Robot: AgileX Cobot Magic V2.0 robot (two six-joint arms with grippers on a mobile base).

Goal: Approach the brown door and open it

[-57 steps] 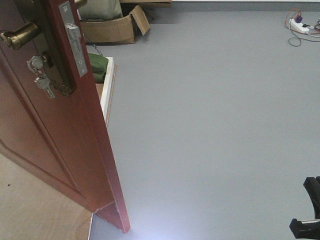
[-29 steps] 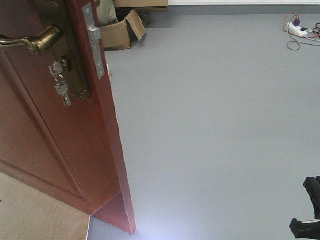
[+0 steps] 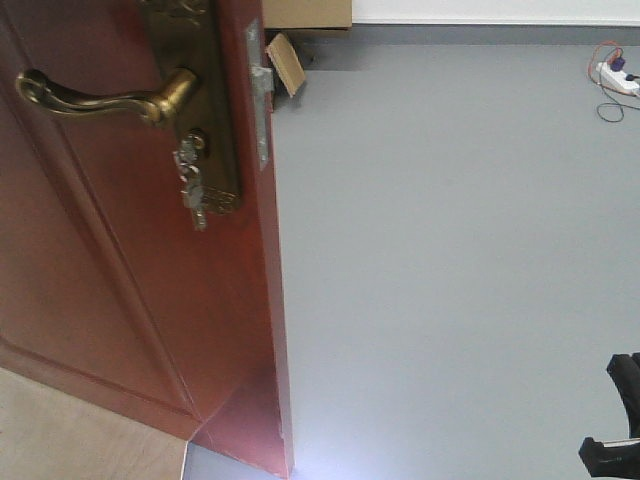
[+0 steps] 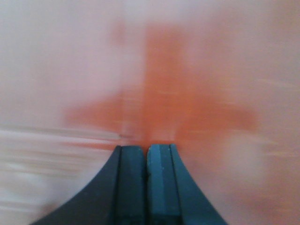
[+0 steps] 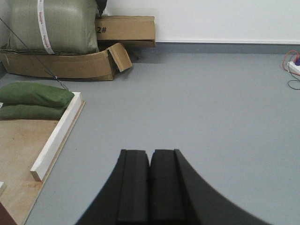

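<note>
The front camera has the brown door (image 3: 130,300) filling the left half of the shot, glossy and panelled. Its curved brass lever handle (image 3: 100,95) sticks out to the left of the ornate backplate (image 3: 200,110), and a bunch of keys (image 3: 190,190) hangs just below the lever. The door's free edge with the silver latch plate (image 3: 262,110) faces the open grey floor (image 3: 450,280). A bit of cardboard box (image 3: 300,15) peeks out behind the top of the door, a power strip (image 3: 615,75) lies far off at top right, and a black robot part (image 3: 615,420) pokes in at the bottom right corner. The left wrist camera sees none of that detail. It shows the left gripper (image 4: 146,149) with its jaws pressed together on nothing, right up against a blurry reddish-brown surface that looks like the door face; it's too smeared to tell if they touch. The right wrist camera looks much the same way as the front one. The right gripper (image 5: 150,152) has its jaws closed and empty too, over bare floor, and it picks up stuff the front view doesn't show: green sandbags (image 5: 33,96) on a plywood base (image 5: 18,150), a white wooden bar (image 5: 58,133) along its edge, and an olive sack (image 5: 51,23) sitting on flattened cardboard boxes (image 5: 61,63) against the wall.
</note>
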